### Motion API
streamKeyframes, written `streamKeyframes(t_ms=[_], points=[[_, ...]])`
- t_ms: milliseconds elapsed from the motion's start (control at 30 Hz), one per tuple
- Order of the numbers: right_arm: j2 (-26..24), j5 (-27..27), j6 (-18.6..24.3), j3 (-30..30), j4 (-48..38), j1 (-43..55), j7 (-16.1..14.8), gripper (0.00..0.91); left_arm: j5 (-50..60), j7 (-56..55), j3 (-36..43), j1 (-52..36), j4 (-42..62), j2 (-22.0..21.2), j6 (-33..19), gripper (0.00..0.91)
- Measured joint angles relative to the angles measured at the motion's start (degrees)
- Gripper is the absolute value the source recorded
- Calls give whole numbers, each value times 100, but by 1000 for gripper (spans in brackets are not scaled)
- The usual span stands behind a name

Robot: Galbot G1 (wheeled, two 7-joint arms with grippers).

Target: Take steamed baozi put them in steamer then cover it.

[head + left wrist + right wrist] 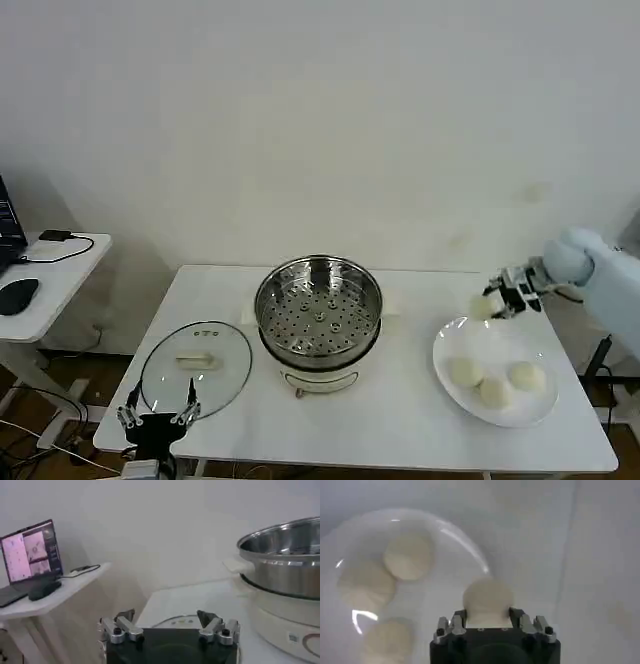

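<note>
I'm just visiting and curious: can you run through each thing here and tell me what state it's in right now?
Steamer: uncovered, perforated tray empty.
Cover: off, flat on the table left of the steamer.
Plate: holds three baozi.
Fourth baozi: gripped, lifted above the plate's edge.
Right end effector: shut on that bun.
Left end effector: open, near the cover.

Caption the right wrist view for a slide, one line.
Right gripper shut on a round cream-white steamed bun, held above the flat white plate where three more buns lie.

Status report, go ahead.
Right end effector shut on a baozi above the plate. Left end effector open by the cover. Steamer uncovered.
</note>
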Motion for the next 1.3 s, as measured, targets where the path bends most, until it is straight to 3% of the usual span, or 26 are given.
streamKeyframes(t_ms=[367,633,933,1300], points=[[871,846,11,-1100,281,1595,154,584,-135,-13,-22,151,-151,-2,10,907],[1787,1150,289,-1773,336,2050,372,584,-214,-21,-82,171,-201,6,27,907],[2688,813,1102,-2283,164,2145,679,584,-251,-15,-97,146,-188,-12,53,907],[3323,13,2342,-2412,-580,1790,994,595,-298,-47,-151,211,-140,-37,36,907]])
